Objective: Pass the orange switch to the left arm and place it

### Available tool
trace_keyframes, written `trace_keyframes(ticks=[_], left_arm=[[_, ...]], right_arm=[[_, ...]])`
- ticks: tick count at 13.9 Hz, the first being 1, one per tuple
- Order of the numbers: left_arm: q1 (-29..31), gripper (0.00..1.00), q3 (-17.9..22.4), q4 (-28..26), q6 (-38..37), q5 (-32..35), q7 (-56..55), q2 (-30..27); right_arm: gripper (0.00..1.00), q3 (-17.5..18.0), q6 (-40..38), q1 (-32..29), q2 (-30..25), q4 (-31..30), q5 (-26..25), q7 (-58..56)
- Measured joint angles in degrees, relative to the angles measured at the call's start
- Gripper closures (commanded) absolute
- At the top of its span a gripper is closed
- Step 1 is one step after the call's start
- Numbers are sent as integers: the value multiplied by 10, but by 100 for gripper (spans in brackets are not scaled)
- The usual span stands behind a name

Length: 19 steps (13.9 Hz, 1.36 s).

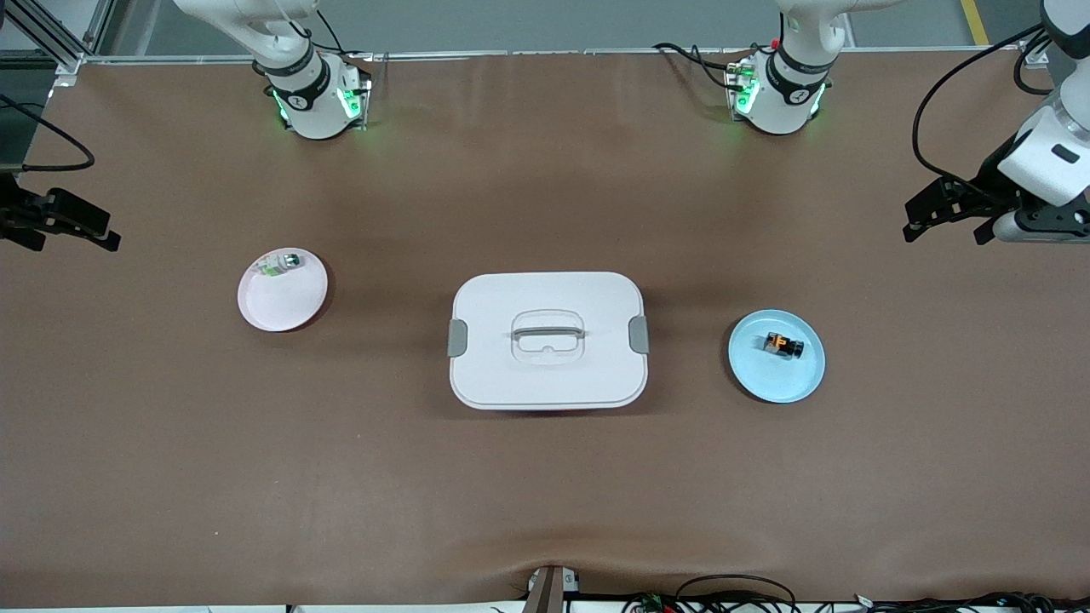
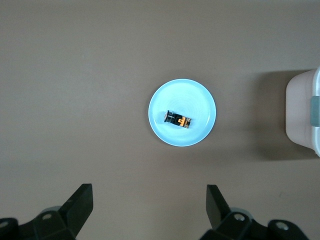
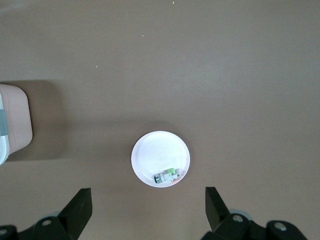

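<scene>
Both grippers hang high at the table's ends with their fingers spread and nothing between them. From the front, the left gripper [image 1: 949, 223] is over bare brown table [image 1: 545, 494] at the left arm's end; the right gripper [image 1: 72, 228] is over the right arm's end, its arm cut off by the frame edge. The box [image 1: 547, 339] sits mid-table, lid on, between a white plate [image 1: 282, 294] and a blue plate [image 1: 777, 358]. The orange switch [image 1: 783, 345] lies on the blue plate; its tan marks are too small to read. A small silvery-green part [image 1: 282, 265] lies at the white plate's rim.

Left wrist view: the switch [image 2: 179, 119] lies on its side on the blue plate [image 2: 182, 112]; only an edge of the box [image 2: 304, 112] shows.

Right wrist view: the white plate [image 3: 160, 158] holds the green part [image 3: 167, 175], any lettering illegible.
</scene>
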Motion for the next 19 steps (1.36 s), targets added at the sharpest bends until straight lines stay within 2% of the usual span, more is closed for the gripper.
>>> trace_keyframes(ticks=[6, 11, 19], left_arm=[[-8, 0, 3, 18, 2, 3, 0, 19], [-47, 0, 41, 19, 2, 11, 0, 23], [-66, 0, 68, 48, 1, 12, 0, 31]], right_arm=[[0, -1, 0, 0, 0, 0, 0, 0], [0, -3, 1, -1, 0, 0, 0, 0], [0, -3, 4, -1, 0, 0, 0, 0]])
